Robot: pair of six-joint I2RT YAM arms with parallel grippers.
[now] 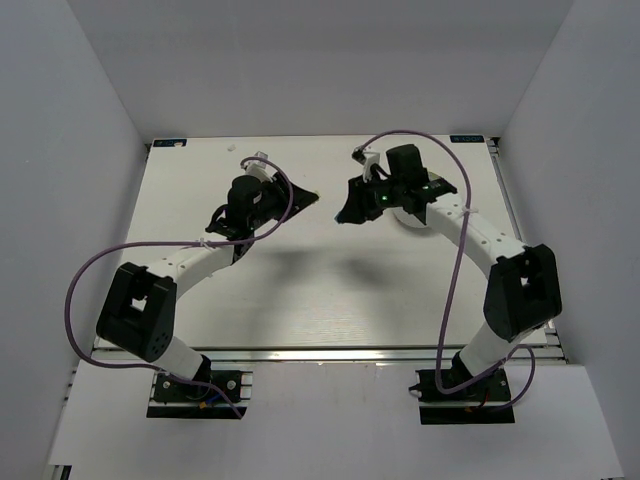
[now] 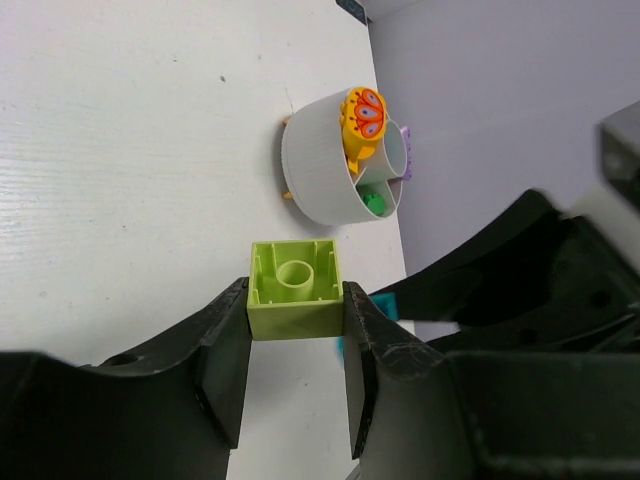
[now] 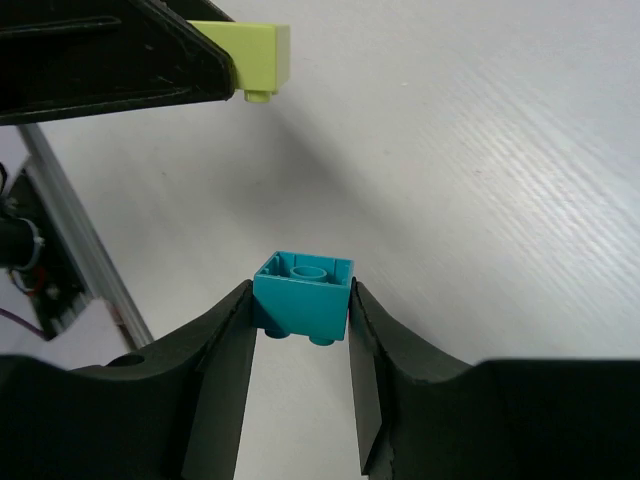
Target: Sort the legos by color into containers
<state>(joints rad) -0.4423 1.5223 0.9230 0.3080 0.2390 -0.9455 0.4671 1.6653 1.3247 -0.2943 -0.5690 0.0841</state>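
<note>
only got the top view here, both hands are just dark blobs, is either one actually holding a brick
Observer: Yes. The left hand is clamped on a pale yellow-green brick, with the brick's hollow underside facing the wrist view.
Operator: and the right one
Observer: The right hand grips a cyan brick by two opposite side walls.
Operator: arm's covering the bowl for me, anything in it
Observer: The left wrist view shows the white bowl with an orange-yellow brick in one compartment and a green brick in the next.
</note>
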